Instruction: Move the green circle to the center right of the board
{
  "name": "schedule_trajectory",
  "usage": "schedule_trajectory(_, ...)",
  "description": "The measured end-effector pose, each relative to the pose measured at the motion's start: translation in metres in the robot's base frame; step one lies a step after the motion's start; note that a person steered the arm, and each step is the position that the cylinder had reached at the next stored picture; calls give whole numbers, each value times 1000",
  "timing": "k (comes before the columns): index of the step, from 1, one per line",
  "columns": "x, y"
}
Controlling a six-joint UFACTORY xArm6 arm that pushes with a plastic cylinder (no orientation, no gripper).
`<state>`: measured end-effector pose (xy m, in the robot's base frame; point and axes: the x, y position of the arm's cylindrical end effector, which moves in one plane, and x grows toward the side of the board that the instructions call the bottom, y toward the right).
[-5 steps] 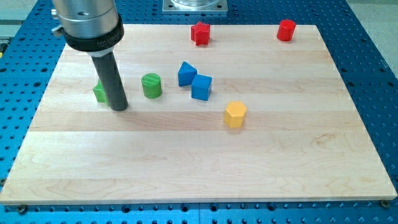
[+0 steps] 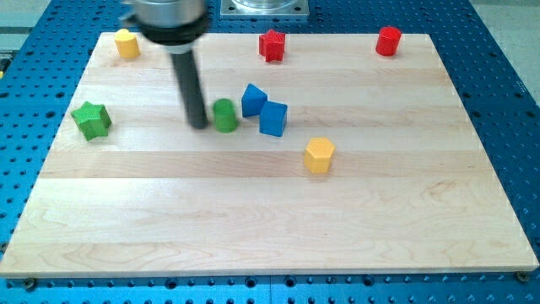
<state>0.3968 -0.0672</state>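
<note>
The green circle point(image 2: 225, 115) is a short green cylinder standing left of the board's middle. My tip point(image 2: 199, 125) rests on the board just to its left, touching or nearly touching it. The dark rod rises from there to the view's top. Right of the green circle stand two blue blocks, one point(image 2: 253, 100) close beside it and a blue cube point(image 2: 273, 118) a little further right.
A green star point(image 2: 91, 119) lies at the left edge. A yellow block point(image 2: 126, 42) sits at the top left. A red star-like block point(image 2: 272, 45) and a red cylinder point(image 2: 388, 40) stand along the top. A yellow hexagon point(image 2: 319, 155) lies right of centre.
My tip moved right, up against the green circle, which shifted right toward the blue blocks. The green star now lies further left and the top-left yellow block is uncovered.
</note>
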Motion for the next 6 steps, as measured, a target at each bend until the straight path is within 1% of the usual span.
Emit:
schedule_trajectory(1, -15, 87)
schedule_trajectory(2, 2, 72)
schedule_trajectory(3, 1, 128)
schedule_trajectory(4, -12, 215)
schedule_trajectory(5, -15, 258)
schedule_trajectory(6, -38, 271)
